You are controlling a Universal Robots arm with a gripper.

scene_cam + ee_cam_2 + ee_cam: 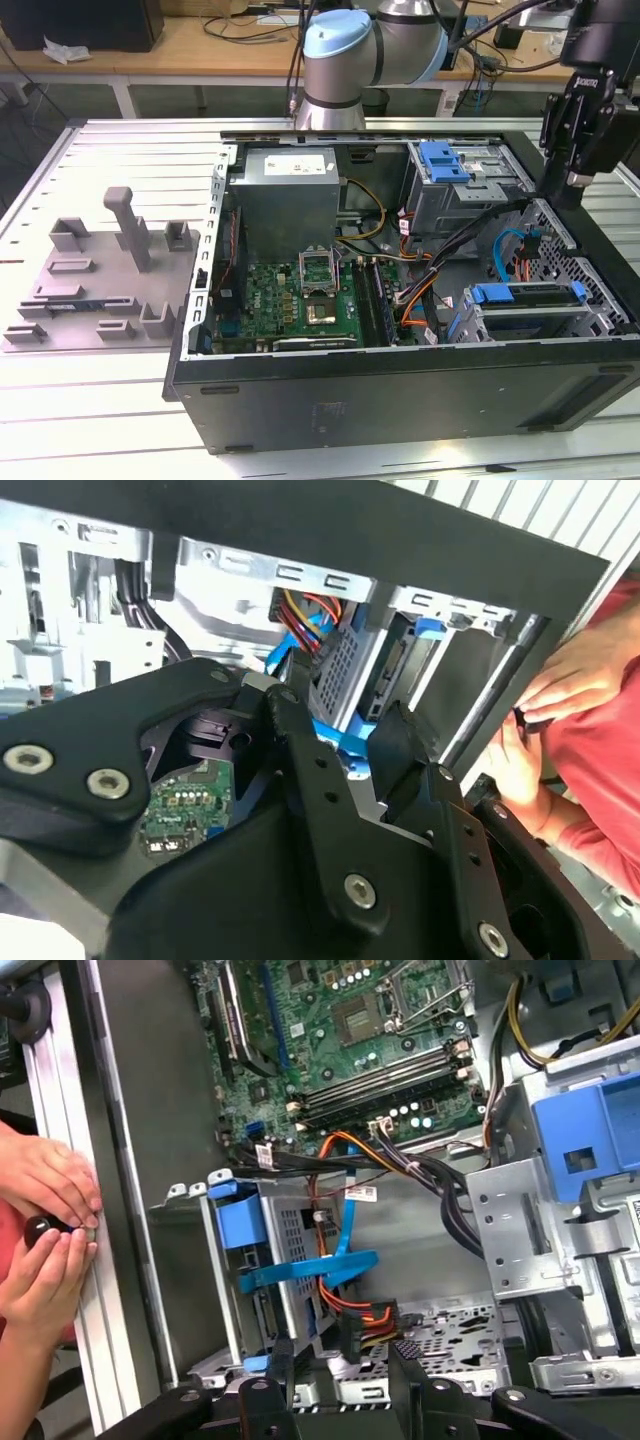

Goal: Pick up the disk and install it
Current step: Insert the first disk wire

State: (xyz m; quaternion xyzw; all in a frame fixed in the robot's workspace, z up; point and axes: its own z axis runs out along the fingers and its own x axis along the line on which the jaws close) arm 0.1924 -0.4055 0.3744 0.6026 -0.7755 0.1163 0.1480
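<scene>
Tool (568,192) hangs above the computer case (400,400) rim, fingers spread, nothing between them. The disk (528,300) stands on edge in the lower drive cage, below the tool and nearer the case's front wall, with its long axis along that wall. The first wrist view adds a person's hands (45,1225) on the worktop (60,1110) edge just outside the case.

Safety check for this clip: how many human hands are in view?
2, both at the table rail outside the computer case in the first wrist view: one hand, the second hand close beside it.
</scene>
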